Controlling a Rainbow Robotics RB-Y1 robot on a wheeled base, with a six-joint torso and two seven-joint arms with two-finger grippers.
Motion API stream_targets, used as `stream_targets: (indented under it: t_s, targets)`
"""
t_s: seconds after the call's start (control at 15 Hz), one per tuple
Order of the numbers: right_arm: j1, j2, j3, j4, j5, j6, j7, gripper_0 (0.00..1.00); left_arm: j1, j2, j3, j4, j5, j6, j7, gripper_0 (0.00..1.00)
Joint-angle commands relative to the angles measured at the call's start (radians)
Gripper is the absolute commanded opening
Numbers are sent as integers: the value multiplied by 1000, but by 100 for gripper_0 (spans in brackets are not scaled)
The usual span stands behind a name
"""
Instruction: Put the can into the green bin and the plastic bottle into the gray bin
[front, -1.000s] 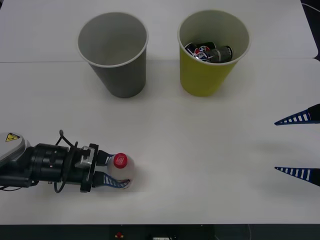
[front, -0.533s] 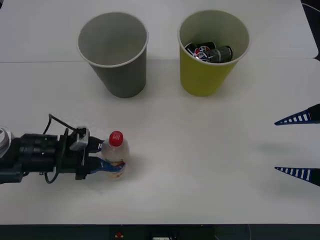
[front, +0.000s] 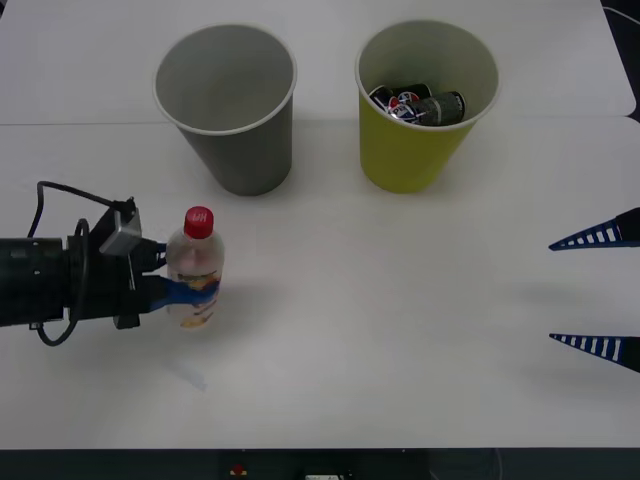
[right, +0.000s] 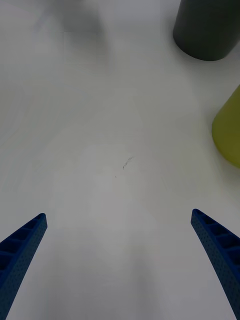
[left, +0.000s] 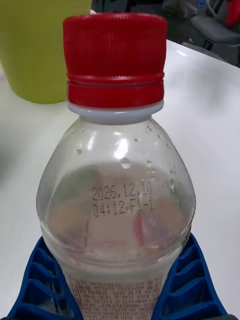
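I am gripping the plastic bottle (front: 195, 268) in my left gripper (front: 178, 282), my blue fingers (left: 37, 280) clamped on either side of its body below the shoulder, as the left wrist view is showing. The bottle is standing upright in my grasp with its red cap (front: 198, 221) on top, and judging by the faint shadow on the white table (front: 400, 330) just beside it, I am carrying it clear of the surface. It is hanging to my left, nearer to me than the gray bin (front: 228, 105), which is sitting open and looks empty. The green bin (front: 425, 100) beside it is already holding dark cans (front: 420, 104), so the can half of the job looks done and I am working on the bottle half. My right gripper (front: 598, 291) is waiting at the right edge of the table with its fingers spread wide and nothing between them.

Next I am needing to raise the bottle above the gray bin's pale rim, bring it forward over the opening, and only then let go.

Compared with a second ago, the bottle is standing more upright, and it is sitting higher and farther to my left, closer to the gray bin, with my forearm drawing back toward the table's left edge
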Motion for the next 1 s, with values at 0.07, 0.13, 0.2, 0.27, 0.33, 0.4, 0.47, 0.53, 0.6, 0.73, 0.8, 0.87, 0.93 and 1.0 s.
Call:
stream_targets:
  t_s: [0.07,0.13,0.2,0.27,0.33,0.4,0.47,0.53,0.6,0.73,0.8,0.87,0.93,1.0]
  targets:
    - [0,0,0,0,0,0,0,100,2,5,66,-66,-99,0,167,0]
    - [0,0,0,0,0,0,0,100,3,10,94,-97,-148,-6,235,0]
    - [0,0,0,0,0,0,0,100,2,13,124,-124,-183,-26,316,0]
    - [0,0,0,0,0,0,0,100,2,16,150,-150,-211,-49,385,0]
    - [0,0,0,0,0,0,0,100,2,22,180,-184,-240,-71,454,0]
    - [0,0,0,0,0,0,0,100,2,36,209,-222,-269,-94,531,0]
    - [0,0,0,0,0,0,0,100,2,48,239,-259,-290,-115,604,0]
    - [0,0,0,0,0,0,0,100,0,63,261,-290,-301,-126,669,0]
    - [0,0,0,0,0,0,0,100,-7,85,264,-310,-306,-126,721,0]
    - [0,0,0,0,0,0,0,100,-56,131,264,-327,-309,-126,799,0]
    - [0,0,0,0,0,0,0,100,-79,145,264,-327,-310,-126,804,0]
    - [0,0,0,0,0,0,0,100,-122,158,264,-313,-313,-154,828,0]
    - [0,0,0,0,0,0,0,100,-187,157,264,-287,-315,-215,842,0]
    - [0,0,0,0,0,0,0,100,-244,155,264,-258,-316,-258,842,0]
